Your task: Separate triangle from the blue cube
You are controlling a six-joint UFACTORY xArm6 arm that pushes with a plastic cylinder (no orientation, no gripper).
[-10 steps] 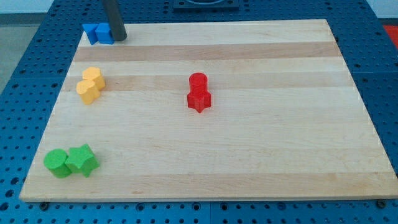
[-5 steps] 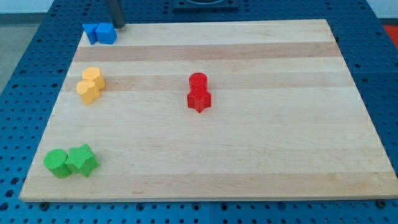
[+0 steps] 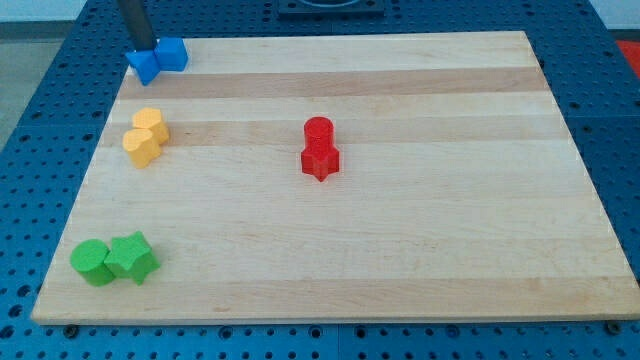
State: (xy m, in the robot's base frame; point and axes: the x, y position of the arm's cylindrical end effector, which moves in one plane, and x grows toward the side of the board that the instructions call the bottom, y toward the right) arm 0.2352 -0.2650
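Touching my tip (image 3: 139, 50), blue triangle (image 3: 143, 66) beside blue cube (image 3: 172, 54), orientation unclear

Only one view is given. The wooden worktop (image 3: 400, 250) is seen from above and from its near long edge, tilted downward, close enough that the whole board is framed with blue perforated surround (image 3: 30, 180) showing.

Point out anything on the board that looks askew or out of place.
The blue triangle sits skewed at the wooden board's top-left corner, touching the blue cube, with my tip just behind it. Nothing else stands out.
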